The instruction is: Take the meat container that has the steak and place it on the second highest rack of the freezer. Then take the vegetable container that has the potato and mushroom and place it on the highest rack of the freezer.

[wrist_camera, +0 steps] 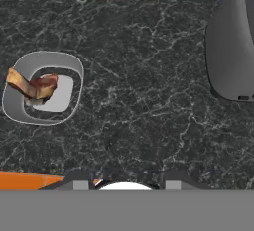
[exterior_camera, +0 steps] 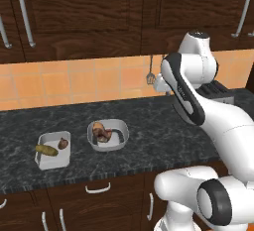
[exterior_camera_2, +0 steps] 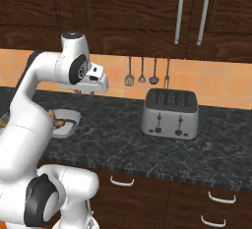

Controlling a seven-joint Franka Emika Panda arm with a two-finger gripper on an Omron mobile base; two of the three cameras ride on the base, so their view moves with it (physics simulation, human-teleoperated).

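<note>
1. hovering high over the dark bench [exterior_camera: 149,121], pincer [wrist_camera: 123,179] pointing down at bare stone, holding nothing; gap between tips unclear, cannot tell how wide.
2. sitting left of the pincer: rounded meat container [wrist_camera: 42,87] with the steak [wrist_camera: 37,86] inside, well apart from the tips.
3. lying further left on the bench: square vegetable container [exterior_camera: 53,149] with potato [exterior_camera: 46,149] and mushroom [exterior_camera: 63,144].
4. standing off to the right: toaster [exterior_camera_2: 171,113], not needed.
5. judging the step as reaching for the meat container; needing to shift left, centre over one rim wall, drop straight, clamping the wall not the meat, keeping level on lift.
</note>
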